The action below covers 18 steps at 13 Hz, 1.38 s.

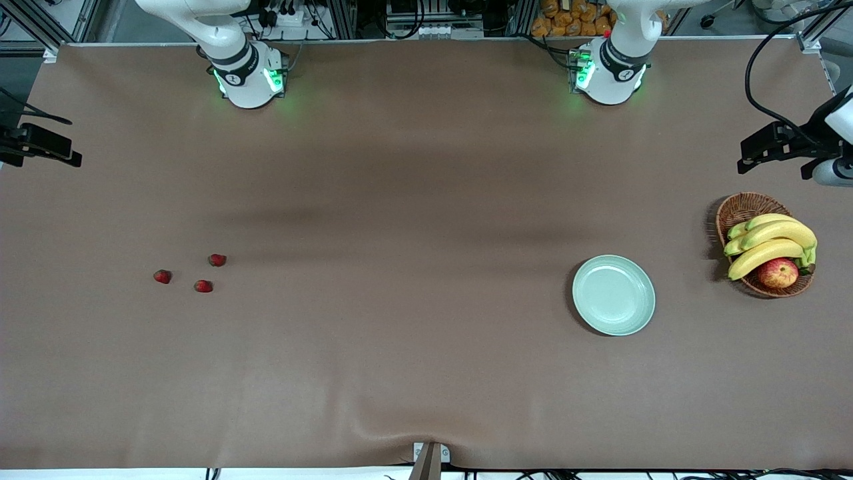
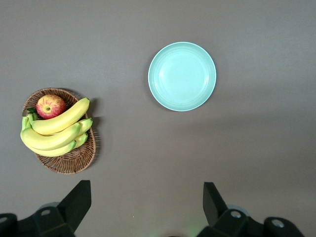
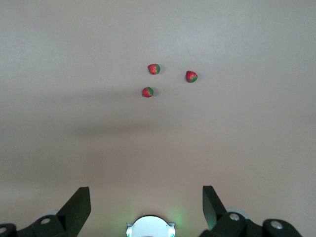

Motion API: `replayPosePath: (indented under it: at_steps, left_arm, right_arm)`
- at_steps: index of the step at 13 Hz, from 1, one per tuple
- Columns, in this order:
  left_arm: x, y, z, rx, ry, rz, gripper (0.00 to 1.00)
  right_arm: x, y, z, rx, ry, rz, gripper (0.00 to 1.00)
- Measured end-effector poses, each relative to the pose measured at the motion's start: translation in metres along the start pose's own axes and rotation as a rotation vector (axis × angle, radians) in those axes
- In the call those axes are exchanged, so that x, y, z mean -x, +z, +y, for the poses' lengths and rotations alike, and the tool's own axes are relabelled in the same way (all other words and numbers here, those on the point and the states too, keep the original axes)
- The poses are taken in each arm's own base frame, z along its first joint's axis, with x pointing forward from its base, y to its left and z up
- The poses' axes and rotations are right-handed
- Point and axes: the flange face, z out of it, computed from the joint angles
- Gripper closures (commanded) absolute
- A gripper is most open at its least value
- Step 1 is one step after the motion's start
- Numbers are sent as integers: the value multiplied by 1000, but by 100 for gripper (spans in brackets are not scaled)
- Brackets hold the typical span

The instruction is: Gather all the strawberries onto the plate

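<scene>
Strawberries, three tiny red ones with green tops (image 1: pixel 162 276) (image 1: pixel 216 260) (image 1: pixel 203 286), lie clustered on the brown surface (image 1: pixel 400 200) toward the right arm's end. The round mint-green plate (image 1: pixel 614 295) sits bare near the wicker basket of bananas (image 1: pixel 766 244). Left gripper (image 2: pixel 147 210) and right gripper (image 3: pixel 146 210) wait high, jaws spread wide, holding nothing.

Three strawberries (image 3: pixel 154 68) (image 3: pixel 191 76) (image 3: pixel 147 92) cluster upper centre on bare table (image 3: pixel 256 128); right gripper (image 3: pixel 146 203) wide open at bottom edge.
</scene>
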Motion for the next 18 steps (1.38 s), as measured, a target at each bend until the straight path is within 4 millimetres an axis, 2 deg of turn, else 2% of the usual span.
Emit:
replayPosePath:
  at_steps: [2, 4, 6, 9, 11, 13, 15, 18]
  left_arm:
    - [0, 2, 0, 1, 0, -5, 0]
    - [0, 3, 0, 1, 0, -11, 0]
    - [0, 6, 0, 2, 0, -18, 0]
    - [0, 11, 0, 3, 0, -28, 0]
    - [-1, 13, 0, 3, 0, -31, 0]
    - [-1, 14, -1, 3, -1, -33, 0]
    - [-1, 14, -1, 3, -1, -34, 0]
    - [-1, 16, 0, 4, -1, -38, 0]
  right_arm:
    - [-11, 4, 0, 5, 1, 34, 0]
    - [-35, 27, 0, 10, 0, 46, 0]
    - [-69, 74, -2, 20, -3, 27, 0]
    - [-117, 175, -1, 37, -1, -44, 0]
    - [-142, 239, 5, 53, 4, -39, 0]
    - [-161, 292, 9, 68, 4, -30, 0]
    - [-176, 336, 10, 82, 0, -12, 0]
    - [-185, 372, 10, 60, 15, -9, 0]
